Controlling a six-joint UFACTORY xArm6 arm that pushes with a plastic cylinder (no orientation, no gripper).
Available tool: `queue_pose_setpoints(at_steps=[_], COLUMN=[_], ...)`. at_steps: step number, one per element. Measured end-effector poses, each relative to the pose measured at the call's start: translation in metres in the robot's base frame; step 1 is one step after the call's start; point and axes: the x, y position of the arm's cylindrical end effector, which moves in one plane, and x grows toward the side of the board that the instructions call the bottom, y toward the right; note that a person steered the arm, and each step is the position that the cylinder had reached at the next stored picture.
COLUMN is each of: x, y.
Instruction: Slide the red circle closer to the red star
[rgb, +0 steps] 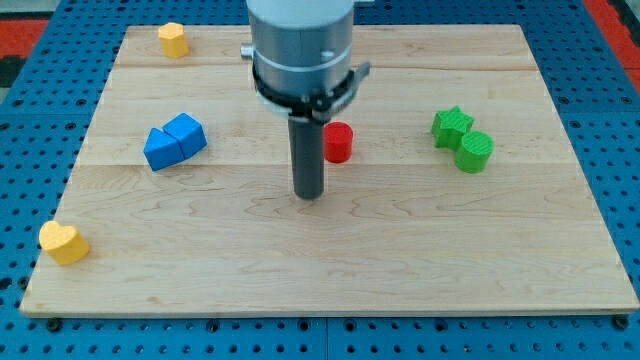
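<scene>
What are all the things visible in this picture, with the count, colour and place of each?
Red circle: one, red, centre of the board, just right of my tip.
Blue blocks: two, blue, touching, at the view's left.
Green star: one, green, at the view's right.
Green circle: one, green, touching the star, lower right of it.
Yellow blocks: two, yellow, one at the top left, one at the bottom left.
Red star: not visible.
Board: one, light wood.
My tip: one, dark rod, left of and below the red circle.

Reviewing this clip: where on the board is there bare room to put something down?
Bare: the bottom strip below my tip, right of the yellow heart; also between the red circle and green star. Crowded: the blue blocks, and green star against green cylinder.
</scene>
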Motion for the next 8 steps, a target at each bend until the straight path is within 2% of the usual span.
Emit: queue_pose_setpoints(at_steps=[2,4,5,8], x=[-0.063,-0.077,-0.118,-0.139], y=[0.052,0.106,0.063,0.027])
